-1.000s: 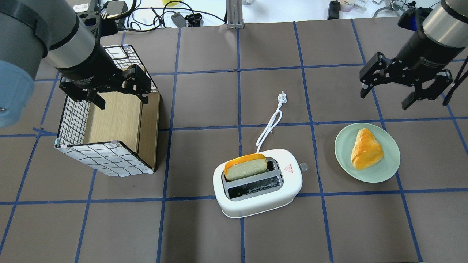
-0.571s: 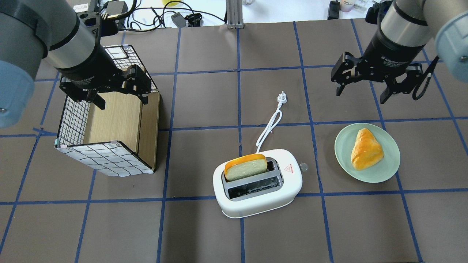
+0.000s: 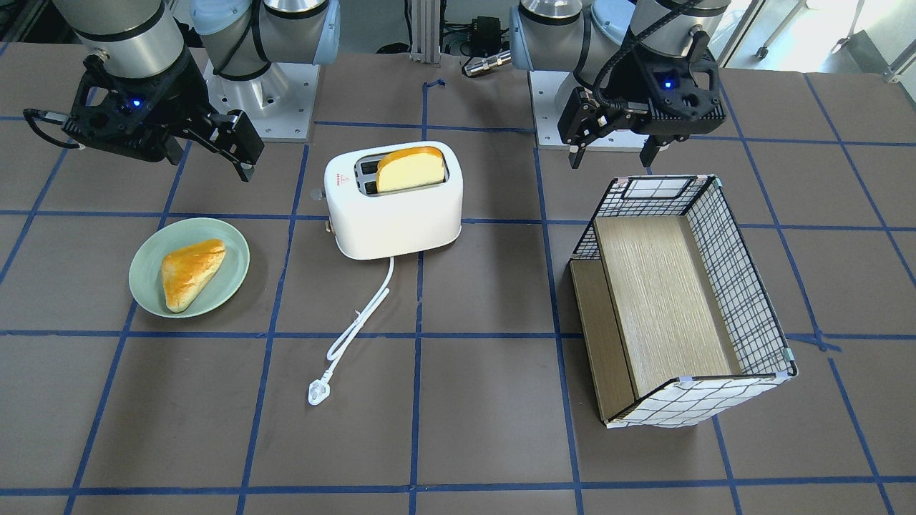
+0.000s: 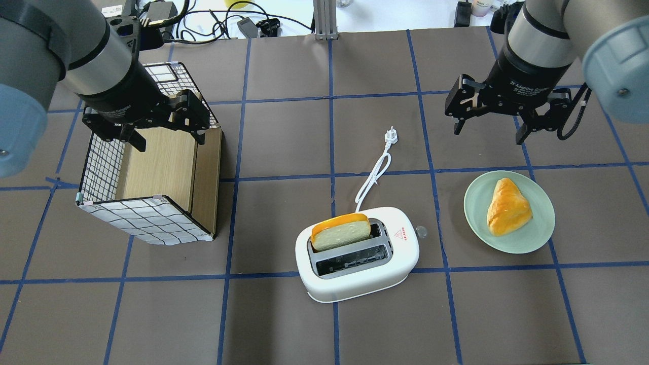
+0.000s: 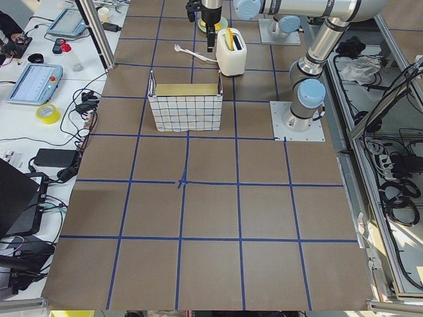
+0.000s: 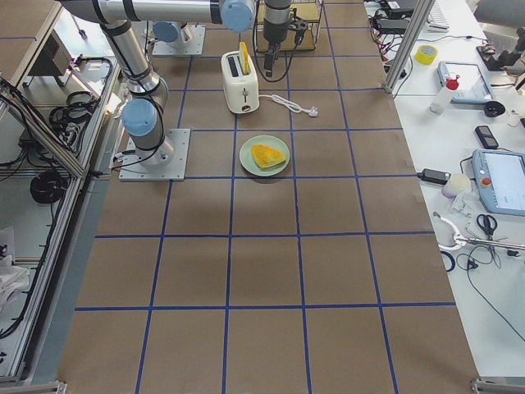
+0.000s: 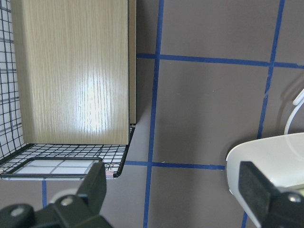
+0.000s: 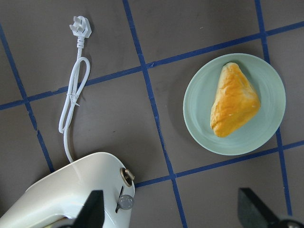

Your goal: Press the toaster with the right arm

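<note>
The left gripper (image 4: 170, 143) hangs, jaws apart, above the checked box's (image 4: 147, 223) rim. The toaster (image 4: 405, 251) stands central on the worktop (image 4: 284, 142), its lever (image 4: 421, 232) facing the plate (image 4: 474, 223). The right gripper (image 4: 489, 136), jaws spread, hovers beyond that plate; descending off-centre, it could slip off the small lever or shove the toaster.

Bright, even light is coming from overhead, throwing only soft, short shadows beside the toaster (image 4: 405, 253) and the plate (image 4: 474, 213) on the dark counter (image 4: 284, 142). In the left wrist view, the wooden floor of the box (image 7: 57, 57) is looking matte. The left claw (image 7: 172, 166) and right claw (image 8: 169, 192) are showing blurred at the bottom edges.
</note>
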`<state>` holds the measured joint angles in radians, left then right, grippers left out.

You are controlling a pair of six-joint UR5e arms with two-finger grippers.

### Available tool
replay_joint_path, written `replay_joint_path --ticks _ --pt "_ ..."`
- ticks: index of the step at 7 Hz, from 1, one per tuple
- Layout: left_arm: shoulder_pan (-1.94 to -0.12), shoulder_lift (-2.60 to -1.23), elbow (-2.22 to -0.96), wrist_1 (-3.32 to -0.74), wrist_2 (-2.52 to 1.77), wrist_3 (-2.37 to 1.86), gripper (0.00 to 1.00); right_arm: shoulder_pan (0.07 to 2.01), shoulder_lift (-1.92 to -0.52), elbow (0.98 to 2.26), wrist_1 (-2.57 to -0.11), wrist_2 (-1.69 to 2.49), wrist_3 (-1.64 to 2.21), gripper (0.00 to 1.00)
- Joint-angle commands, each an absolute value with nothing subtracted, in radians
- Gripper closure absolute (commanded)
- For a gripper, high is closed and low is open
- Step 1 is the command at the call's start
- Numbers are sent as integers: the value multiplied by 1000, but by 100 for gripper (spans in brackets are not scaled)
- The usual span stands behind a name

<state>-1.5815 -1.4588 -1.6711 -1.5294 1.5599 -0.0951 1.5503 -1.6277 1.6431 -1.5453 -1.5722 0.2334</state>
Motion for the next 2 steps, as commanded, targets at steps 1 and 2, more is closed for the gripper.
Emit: replay_joint_path --ticks 1,2 --pt "-1582 -1459 -1671 -1529 1560 -95 0 1549 -1628 1644 -1542 -1578 232 0" --pt "-1582 -1459 -1671 -1529 1560 -95 0 1551 -1628 1646 -1540 -1578 232 0"
